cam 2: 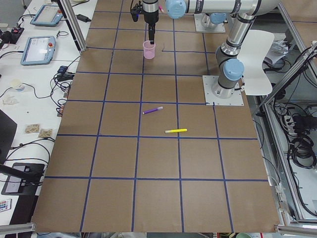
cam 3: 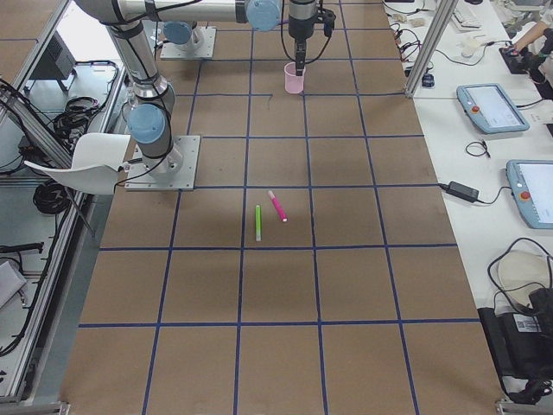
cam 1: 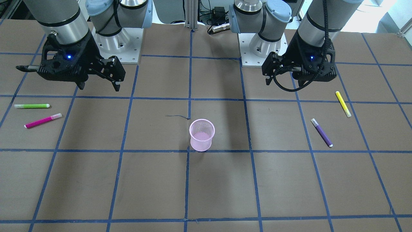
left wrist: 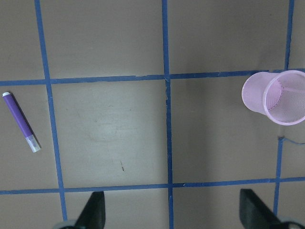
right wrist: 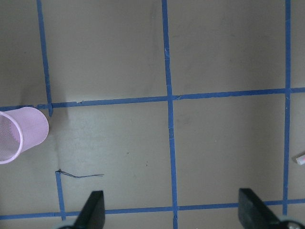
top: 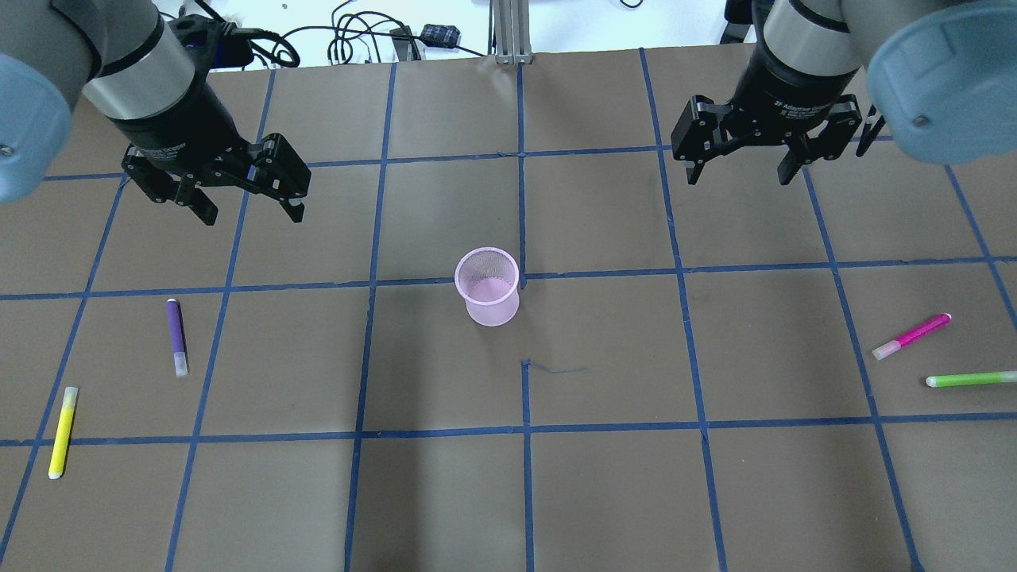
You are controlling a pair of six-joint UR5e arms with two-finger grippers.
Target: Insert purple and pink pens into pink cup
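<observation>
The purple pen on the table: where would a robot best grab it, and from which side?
Probably mid-barrel, from straight above with the left gripper, jaws across its narrow width. The purple pen lies flat and alone, nothing crowding either long side.

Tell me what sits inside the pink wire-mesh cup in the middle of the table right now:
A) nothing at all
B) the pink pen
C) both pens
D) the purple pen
A: the pink wire-mesh cup shows only its bare bottom, while the purple pen and the pink pen lie flat on the brown paper-covered table, far off to either side.
</observation>
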